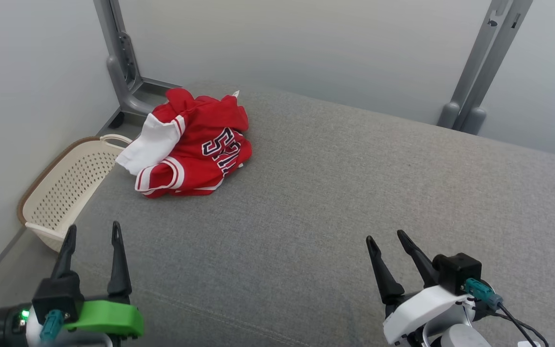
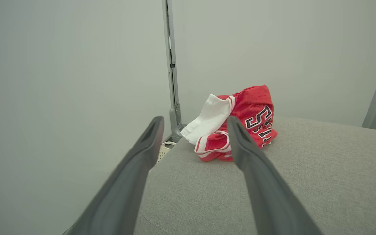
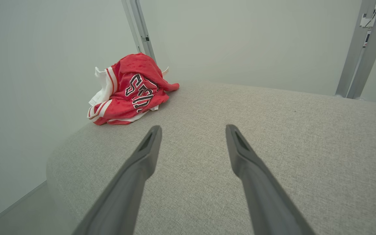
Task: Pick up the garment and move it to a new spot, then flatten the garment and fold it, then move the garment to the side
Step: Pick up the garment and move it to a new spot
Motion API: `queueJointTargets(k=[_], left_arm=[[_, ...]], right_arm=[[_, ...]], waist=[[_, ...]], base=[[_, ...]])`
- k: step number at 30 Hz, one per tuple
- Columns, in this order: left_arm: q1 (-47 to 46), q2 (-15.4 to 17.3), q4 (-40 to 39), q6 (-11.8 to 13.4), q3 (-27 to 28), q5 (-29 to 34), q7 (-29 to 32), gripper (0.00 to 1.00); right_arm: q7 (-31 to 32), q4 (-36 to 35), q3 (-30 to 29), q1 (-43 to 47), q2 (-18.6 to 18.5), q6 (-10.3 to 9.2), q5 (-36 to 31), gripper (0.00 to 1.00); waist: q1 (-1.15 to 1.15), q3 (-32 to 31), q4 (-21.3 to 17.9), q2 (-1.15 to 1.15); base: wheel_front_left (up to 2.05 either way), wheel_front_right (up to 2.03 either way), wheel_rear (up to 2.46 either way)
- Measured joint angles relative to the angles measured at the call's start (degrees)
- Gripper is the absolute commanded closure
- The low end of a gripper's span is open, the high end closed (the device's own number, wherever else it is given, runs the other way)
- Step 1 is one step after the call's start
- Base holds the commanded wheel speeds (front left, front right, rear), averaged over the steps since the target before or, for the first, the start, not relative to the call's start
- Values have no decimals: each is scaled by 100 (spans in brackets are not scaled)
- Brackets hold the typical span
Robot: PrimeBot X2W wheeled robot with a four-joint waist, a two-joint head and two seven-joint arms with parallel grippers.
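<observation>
Grey woven fabric covers the broad cushion [image 1: 354, 193], by which most of the head view is taken up. Its top is flat and its left edge is rounded. Pale, plain walls [image 1: 27, 72] are seen behind it and to its left. Two metal uprights are set against the back wall: a left post [image 1: 121, 62] at the cushion's far left corner and a right post [image 1: 480, 67] at its far right.

A cream plastic basket [image 1: 60, 193], pierced with rows of small holes and edged in brown, is seen on the floor [image 1: 3, 284] between the left wall and the cushion's left edge.

The garment [image 1: 195, 144] is found crumpled in a heap on the far left corner of the cushion, near the foot of the left post. It is red with white striped trim, a white panel and dark lettering outlined in white. The white panel is turned toward the basket side. It is touched by neither arm and lies well apart from both.

The left gripper [image 1: 93, 226], backed by a green part, is held at the lower left over the cushion's near left edge. Its two dark fingers are spread wide and empty, and in its wrist view the garment [image 2: 250, 111] is framed beyond them.

The right gripper [image 1: 384, 236], on a white housing, is held at the lower right, likewise spread wide and empty over bare fabric. From its wrist view the garment [image 3: 129, 91] is seen far off to the upper left.
</observation>
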Motion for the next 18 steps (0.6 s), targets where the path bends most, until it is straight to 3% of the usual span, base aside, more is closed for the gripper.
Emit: queueJointTargets(k=[18], left_arm=[[-2183,552,782,-460,54,-220,97,0]], right_arm=[[101,-232,64,-430,1,0,-247,0]], waist=[[0,497,-848,0]], base=[[0,0,0]])
